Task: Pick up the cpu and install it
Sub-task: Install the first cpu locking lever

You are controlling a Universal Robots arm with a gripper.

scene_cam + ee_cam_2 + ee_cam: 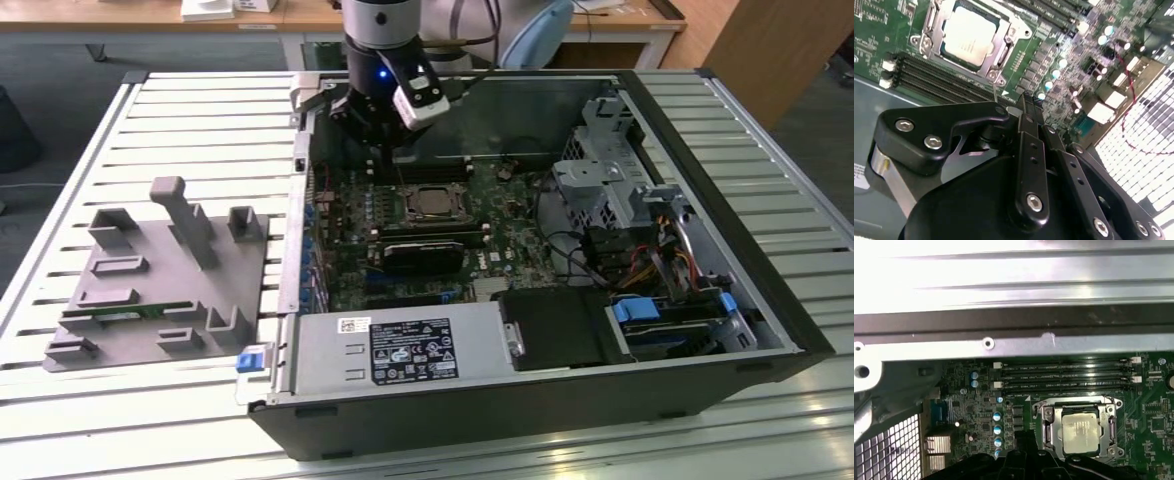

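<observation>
the case lies open on its side on the slatted bench, from mid-bench toward the edge at the exterior view's right. the board faces up inside it. the cpu sits flat in the socket on the board, silver top up, with the socket's metal frame around it. in both wrist views the cpu lies level inside that frame.

the gripper hangs over the board by the case wall farthest from the exterior camera. it is near the cpu but apart from it, and nothing shows in its grasp. it is clenched. in the second wrist view the gripper points down at the board just beside the memory slots, which run between it and the socket. in the first wrist view the slots lie between the socket and the case wall.

a black heatsink rests on the board just beside the socket, on its near side. a power supply fills the case's near end.

a grey tray sits by the bench edge at the exterior view's left, well apart from the gripper. a green memory stick lies in it.
</observation>
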